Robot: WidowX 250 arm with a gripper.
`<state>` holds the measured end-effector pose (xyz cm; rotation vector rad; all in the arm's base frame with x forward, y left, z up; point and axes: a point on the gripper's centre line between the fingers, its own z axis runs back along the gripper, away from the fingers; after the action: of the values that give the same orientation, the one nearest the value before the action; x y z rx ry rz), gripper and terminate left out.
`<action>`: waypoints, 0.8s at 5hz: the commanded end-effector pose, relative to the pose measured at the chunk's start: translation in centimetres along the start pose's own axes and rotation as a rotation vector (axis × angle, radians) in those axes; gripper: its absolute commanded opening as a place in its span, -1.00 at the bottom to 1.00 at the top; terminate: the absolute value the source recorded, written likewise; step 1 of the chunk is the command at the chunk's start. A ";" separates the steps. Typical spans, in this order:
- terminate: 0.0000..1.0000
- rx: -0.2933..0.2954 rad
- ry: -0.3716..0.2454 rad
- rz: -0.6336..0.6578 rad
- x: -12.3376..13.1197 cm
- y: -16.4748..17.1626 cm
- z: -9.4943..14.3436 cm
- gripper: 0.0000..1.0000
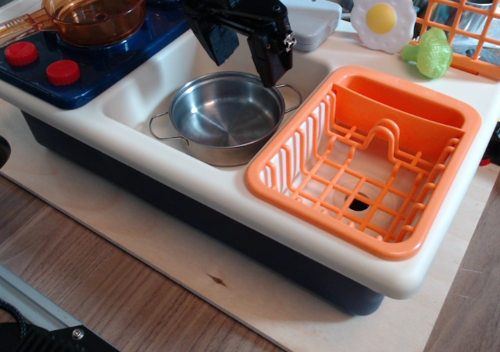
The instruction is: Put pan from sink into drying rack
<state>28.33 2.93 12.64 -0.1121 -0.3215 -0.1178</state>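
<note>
Approach step: our pincer [244, 55] hung apart above the pan's [225, 118] far rim in the sink [137, 94]; we judged descent and closing came next.

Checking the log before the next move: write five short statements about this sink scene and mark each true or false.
1. The pan sits in the sink. True.
2. The drying rack already holds a dish. False: it is empty, with only its grid bottom and divider showing.
3. The gripper hangs open above the pan's far rim. True.
4. The amber pan lies inside the drying rack. False: it rests on the blue stove, left of the sink.
5. The toy fried egg floats in the sink. False: it lies behind the rack, by the green toy.
</note>
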 end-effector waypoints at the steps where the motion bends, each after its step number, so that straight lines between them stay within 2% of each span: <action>1: -1.00 0.000 0.000 0.000 0.0 0.0 0.0 1.00; 2: -1.00 0.044 -0.007 -0.158 -0.7 0.0 0.5 1.00; 3: -1.00 0.031 -0.005 -0.308 -1.6 0.1 0.4 1.00; 4: -1.00 -0.023 -0.003 -0.449 -2.2 1.1 -0.1 1.00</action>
<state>26.00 4.33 10.52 -0.1141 -0.3175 -0.6298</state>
